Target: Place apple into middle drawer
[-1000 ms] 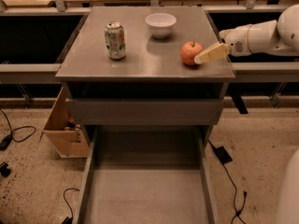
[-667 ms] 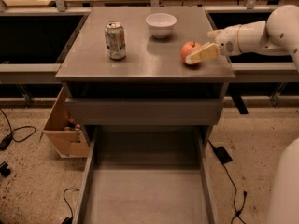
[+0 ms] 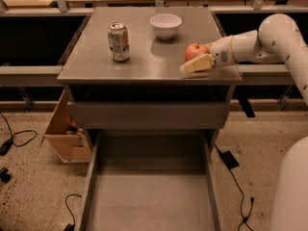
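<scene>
Apple [image 3: 194, 50] sits on the grey cabinet top [image 3: 144, 66] in our 1 camera view, close to the right edge and a little back from the front edge. The gripper [image 3: 193, 63] reaches in from the right and lies low against the apple's front side, its cream tip pointing left and nearly over the front lip of the top. We cannot tell whether it has closed on the apple or only rests beside it. The white arm [image 3: 255, 44] runs off to the right past the top's right edge, then bends down along the right border of the view. The white bowl [image 3: 165, 25] stands toward the back, left of the apple and apart from it. The soda can [image 3: 118, 42] stands upright well to the left, nearer the left edge. Below the front lip, a plain grey drawer front [image 3: 148, 114] is shut. Under it the middle drawer [image 3: 149, 201] is pulled far out toward us, its flat floor lying wide between 2 low side walls and open upward in front of the cabinet. A cardboard box [image 3: 67, 136] leans beside the cabinet's left side, and cables [image 3: 17, 138] trail on the speckled floor on both sides.
</scene>
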